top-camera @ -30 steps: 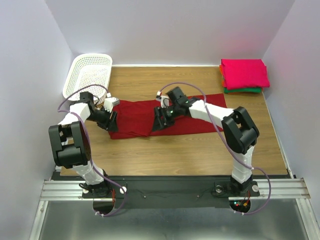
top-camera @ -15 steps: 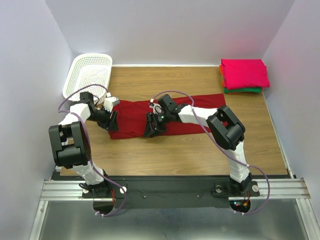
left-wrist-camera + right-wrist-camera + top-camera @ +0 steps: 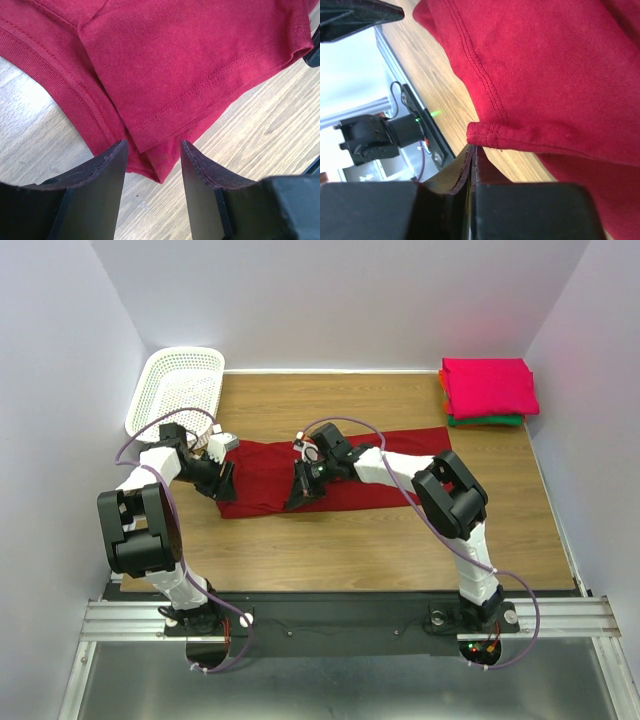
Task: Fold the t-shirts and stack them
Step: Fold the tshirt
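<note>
**Right wrist view: my right claw clenched on the red hem**

In the right wrist view my right claw (image 3: 471, 150) has its two fingers pressed flat together. A stitched fold of the dark red t-shirt (image 3: 560, 75) bunches right at their tips, so I read this as a grip on that hem. From the tips the cloth spreads across most of the view, with a strip of bare wooden table (image 3: 435, 90) beside it.

From above, my right claw (image 3: 303, 490) sits low on the near edge of the dark red t-shirt (image 3: 265, 465), left of its middle. My right arm reaches in over the cloth from the right.

My left claw (image 3: 153, 145) is released, its fingers standing well apart. Between them lies a corner of the dark red t-shirt (image 3: 190, 60), where a double-stitched hem rests on another layer of cloth, with the table (image 3: 260, 125) showing past it. I cannot tell whether the tips touch the cloth. In the top view my left claw (image 3: 222, 480) is at the shirt's left end.

The shirt lies as a long strip from left to right across the middle of the table (image 3: 350, 540).

In the far right corner is a stack of folded shirts. The pink t-shirt (image 3: 488, 385) is on top, the orange t-shirt (image 3: 443, 380) peeks out at the left edge, and the green t-shirt (image 3: 485, 421) shows at the bottom. A white basket (image 3: 180, 385) stands at the far left corner, well apart from the stack.
</note>
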Robot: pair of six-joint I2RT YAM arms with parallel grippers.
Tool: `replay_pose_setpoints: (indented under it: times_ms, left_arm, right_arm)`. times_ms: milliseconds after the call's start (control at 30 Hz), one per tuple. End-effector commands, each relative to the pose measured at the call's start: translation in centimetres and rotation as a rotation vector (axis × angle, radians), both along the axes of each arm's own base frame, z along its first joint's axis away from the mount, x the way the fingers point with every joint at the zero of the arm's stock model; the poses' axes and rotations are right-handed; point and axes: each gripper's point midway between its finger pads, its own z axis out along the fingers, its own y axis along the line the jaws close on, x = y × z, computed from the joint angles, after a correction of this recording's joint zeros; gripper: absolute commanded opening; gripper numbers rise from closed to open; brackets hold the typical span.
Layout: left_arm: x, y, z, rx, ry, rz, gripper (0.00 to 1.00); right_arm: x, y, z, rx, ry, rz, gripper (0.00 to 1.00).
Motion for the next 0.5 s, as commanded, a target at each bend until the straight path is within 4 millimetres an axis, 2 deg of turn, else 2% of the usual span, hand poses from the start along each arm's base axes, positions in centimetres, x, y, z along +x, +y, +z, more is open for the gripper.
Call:
replay_pose_setpoints:
  times_ms: [0,200,367,467]
  left_arm:
    - [0.0,-0.1,1.3,-0.014,-0.036,-0.007,0.57]
    - [0.4,-0.2,1.3,-0.018,-0.034,-0.009,0.59]
    - [1.3,-0.2,1.7,-0.033,-0.047,0.0,0.6]
    - [1.6,-0.1,1.4,-0.032,-0.034,0.01,0.6]
  right_arm:
    - [1.0,1.1,2.3,0.066,-0.065,0.013,0.01]
    - [4.5,0.2,4.5,0.104,-0.119,-0.042,0.01]
    - [6.9,-0.2,4.8,0.118,-0.123,-0.08,0.01]
    - [7.5,-0.2,4.6,0.124,-0.119,-0.08,0.01]
